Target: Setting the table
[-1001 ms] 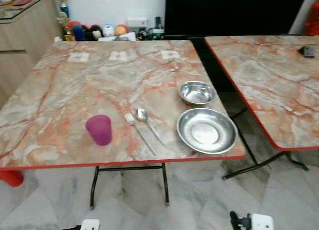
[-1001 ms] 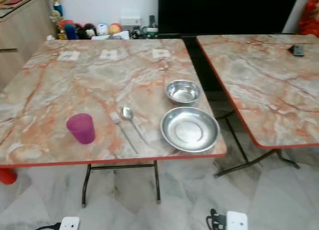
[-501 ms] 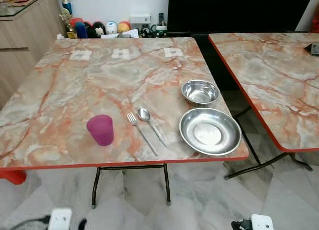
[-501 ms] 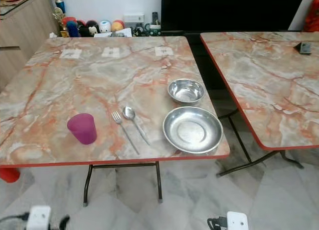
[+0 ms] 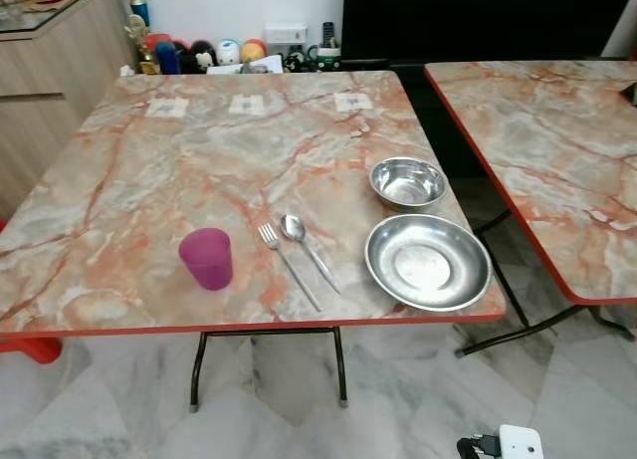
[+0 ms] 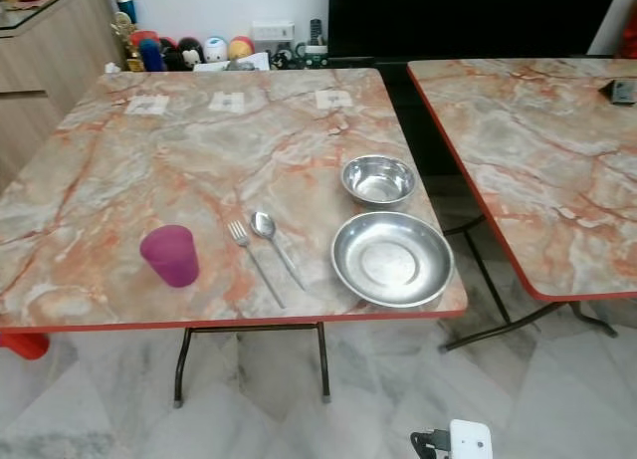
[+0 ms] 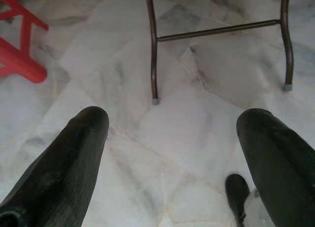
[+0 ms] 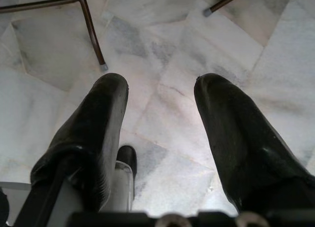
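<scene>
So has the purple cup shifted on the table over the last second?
No. The purple cup keeps the same spot left of the fork and near the table's front edge; only the camera has moved.

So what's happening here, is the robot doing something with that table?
Nothing is being handled right now. The robot stands before a marble-patterned table with both arms hanging low: the left gripper and right gripper are open, empty, and point at the tiled floor. On the table's near side sit a purple cup, a fork and spoon side by side, a large steel plate and, just behind it, a small steel bowl.
</scene>
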You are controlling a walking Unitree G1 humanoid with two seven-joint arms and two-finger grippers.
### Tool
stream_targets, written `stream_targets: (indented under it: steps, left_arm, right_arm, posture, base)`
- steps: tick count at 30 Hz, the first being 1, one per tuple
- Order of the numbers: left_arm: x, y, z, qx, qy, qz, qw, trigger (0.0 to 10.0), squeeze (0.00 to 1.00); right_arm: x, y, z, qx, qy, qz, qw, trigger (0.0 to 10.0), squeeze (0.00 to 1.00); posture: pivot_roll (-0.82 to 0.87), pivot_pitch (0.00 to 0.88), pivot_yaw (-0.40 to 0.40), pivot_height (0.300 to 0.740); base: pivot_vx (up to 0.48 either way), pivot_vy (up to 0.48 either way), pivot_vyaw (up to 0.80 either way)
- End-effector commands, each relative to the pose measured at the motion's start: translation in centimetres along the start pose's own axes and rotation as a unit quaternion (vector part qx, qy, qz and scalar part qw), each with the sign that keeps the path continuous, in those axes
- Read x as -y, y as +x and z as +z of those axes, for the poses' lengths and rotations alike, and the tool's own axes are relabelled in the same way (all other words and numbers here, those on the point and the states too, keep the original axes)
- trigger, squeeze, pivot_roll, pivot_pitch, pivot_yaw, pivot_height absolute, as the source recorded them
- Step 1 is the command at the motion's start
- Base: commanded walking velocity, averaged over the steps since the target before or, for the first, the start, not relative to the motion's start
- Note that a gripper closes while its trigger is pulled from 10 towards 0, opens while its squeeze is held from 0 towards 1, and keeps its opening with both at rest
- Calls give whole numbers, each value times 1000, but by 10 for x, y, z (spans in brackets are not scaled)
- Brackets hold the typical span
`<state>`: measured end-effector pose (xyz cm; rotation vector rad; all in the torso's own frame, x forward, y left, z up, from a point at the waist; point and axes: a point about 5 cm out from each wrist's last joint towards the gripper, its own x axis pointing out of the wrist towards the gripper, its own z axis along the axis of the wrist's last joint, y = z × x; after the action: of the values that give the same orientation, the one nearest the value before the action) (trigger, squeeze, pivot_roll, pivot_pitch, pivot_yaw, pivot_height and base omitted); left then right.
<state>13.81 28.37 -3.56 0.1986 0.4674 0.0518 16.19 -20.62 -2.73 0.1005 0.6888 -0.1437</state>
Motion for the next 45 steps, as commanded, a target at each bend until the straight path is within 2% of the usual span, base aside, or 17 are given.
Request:
stream_targets:
  steps: [1,3,5,7,9,10,13,18,26,37,40,41,42,45]
  left_arm:
    - [-1,0,-4,-16,-4,1,1000,10000,0]
    - [13,15,-4,-47,-31,-3,998,10000,0]
    - [15,16,-4,-49,-33,-5,998,10000,0]
    - [34,27,-5,-77,-36,-26,996,10000,0]
    - [39,29,-5,-88,-36,-32,995,10000,0]
    - [44,32,-8,-110,-36,-35,993,10000,0]
    - [48,36,-9,-135,-40,-34,989,10000,0]
    - [53,40,-8,-152,-36,-39,987,10000,0]
    - [56,33,-20,-187,-34,-45,981,10000,0]
    - [69,32,-23,-200,-35,-51,978,10000,0]
    - [70,33,-22,-199,-36,-53,978,10000,0]
    - [72,34,-21,-198,-36,-54,978,10000,0]
    - [72,34,-21,-197,-36,-54,978,10000,0]
    - [72,35,-20,-195,-35,-55,979,10000,0]
  right_arm:
    - [3,-3,3,13,10,-7,1000,10000,0]
    - [1,-3,4,23,26,-4,999,10000,0]
    - [1,-3,4,24,29,-3,999,10000,0]
    - [1,-3,5,22,31,0,999,10000,0]
    - [1,-2,4,20,33,1,999,10000,0]
    - [0,-3,4,15,36,2,999,10000,0]
    - [0,-2,2,-2,29,11,1000,10000,0]
    - [2,-2,1,-28,14,14,999,10000,0]
    - [2,-4,0,-47,13,3,999,10000,0]
    - [0,-5,2,-36,22,11,999,10000,0]
    - [1,-5,3,-33,14,7,999,10000,0]
    - [4,-5,8,-14,-25,5,1000,10000,0]
    - [4,-5,10,-7,-36,5,999,10000,0]
    - [3,-4,12,16,-23,6,1000,10000,0]
  posture:
    - [33,111,7,740]
    - [17,108,4,740]
    - [17,108,4,740]
    - [4,105,0,740]
    - [3,105,-2,740]
    - [3,105,-2,740]
    - [-24,101,0,740]
    - [-11,101,-1,740]
    - [-16,102,6,740]
    - [-20,101,8,740]
    - [-12,99,6,740]
    - [-12,99,6,740]
    - [-12,99,6,740]
    - [-15,102,6,740]
  base:
    - [0,0,0]
    - [0,0,0]
    - [0,0,0]
    - [0,0,0]
    - [0,0,0]
    - [0,0,0]
    - [0,0,0]
    - [0,0,0]
    - [0,0,0]
    - [0,0,0]
    - [0,0,0]
    - [0,0,0]
    - [0,0,0]
    - [0,0,0]
